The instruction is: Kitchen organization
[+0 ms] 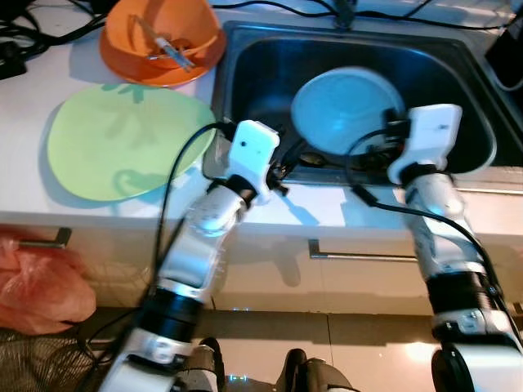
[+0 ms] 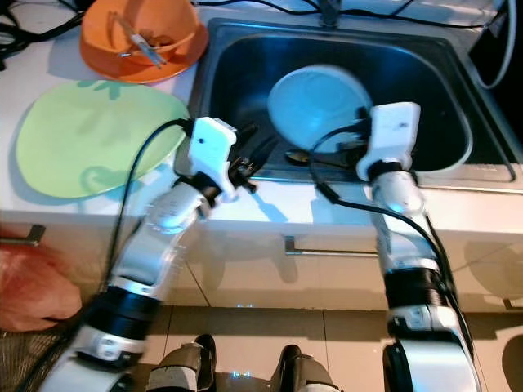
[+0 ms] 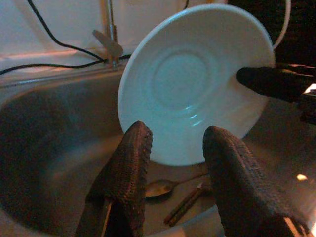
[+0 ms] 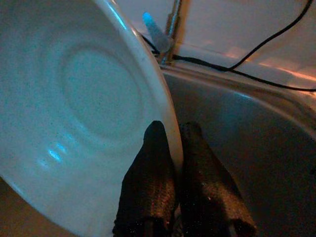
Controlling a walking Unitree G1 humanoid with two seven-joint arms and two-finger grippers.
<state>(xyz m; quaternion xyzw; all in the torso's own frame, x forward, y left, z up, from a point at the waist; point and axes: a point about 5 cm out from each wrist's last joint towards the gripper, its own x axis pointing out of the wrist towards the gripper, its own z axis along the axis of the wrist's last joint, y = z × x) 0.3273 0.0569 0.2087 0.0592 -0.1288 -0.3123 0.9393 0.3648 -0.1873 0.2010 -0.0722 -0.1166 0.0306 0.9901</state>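
Observation:
A pale white plate (image 1: 347, 110) stands tilted on edge inside the steel sink (image 1: 261, 73). My right gripper (image 4: 174, 129) is shut on the plate's rim (image 4: 165, 98) at its right side, one finger on each face. One of its black fingers (image 3: 271, 81) shows against the plate in the left wrist view. My left gripper (image 3: 174, 136) hovers open over the sink's front left edge, pointing at the plate (image 3: 192, 79) and apart from it. A spoon (image 3: 160, 186) and another utensil lie on the sink bottom under the plate.
An orange bowl (image 1: 163, 37) with utensils in it sits on the counter left of the sink. In front of it lies a flat green plate (image 1: 122, 139). Black cables run along the back wall by the faucet (image 3: 111, 44). An orange bag (image 1: 37, 286) hangs at the lower left.

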